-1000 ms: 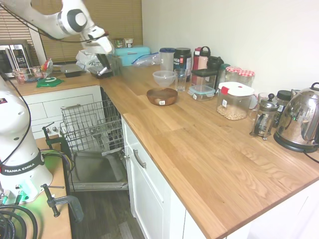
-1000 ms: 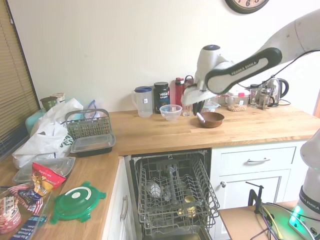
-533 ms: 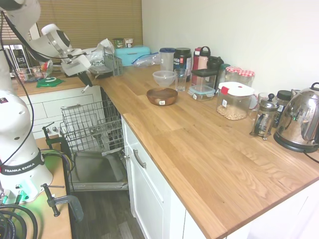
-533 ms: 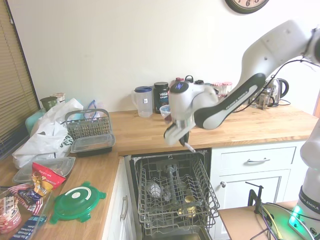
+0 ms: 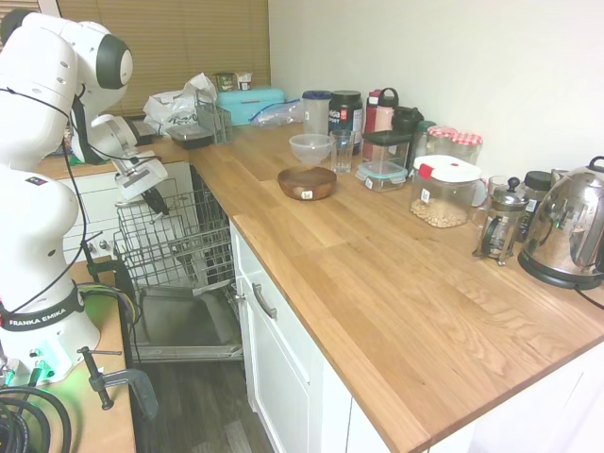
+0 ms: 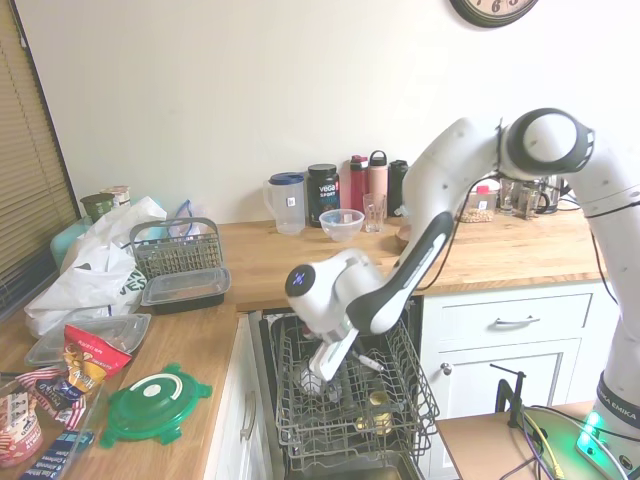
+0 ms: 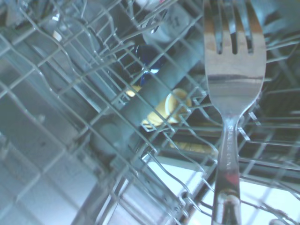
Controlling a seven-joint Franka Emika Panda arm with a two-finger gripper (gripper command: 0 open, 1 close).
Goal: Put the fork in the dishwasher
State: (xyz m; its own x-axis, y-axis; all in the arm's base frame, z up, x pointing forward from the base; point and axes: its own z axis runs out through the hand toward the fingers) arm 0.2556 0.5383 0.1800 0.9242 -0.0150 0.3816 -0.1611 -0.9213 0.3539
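The silvery fork [image 7: 233, 93] fills the right side of the wrist view, tines pointing away, over the grey wire rack [image 7: 70, 117]. From the second exterior view, my gripper [image 6: 347, 354] is shut on the fork [image 6: 368, 362] and hangs low over the dishwasher rack [image 6: 350, 400], near its middle. The first exterior view shows the gripper [image 5: 154, 200] at the rack's [image 5: 179, 236] upper edge, with the dark drop-down door [image 5: 184, 326] lying open below. The fork is too small to make out there.
A few items sit in the rack, among them a pale cup [image 6: 310, 380] and a yellow piece [image 7: 164, 110]. On the counter stand a wooden bowl [image 5: 307, 182], a clear bowl [image 5: 310, 148], jars and a cutlery basket [image 6: 176, 248]. White drawers [image 6: 515, 322] flank the dishwasher.
The arm has swung from above the counter, over the counter edge and down onto the dishwasher rack, with the fork still held.
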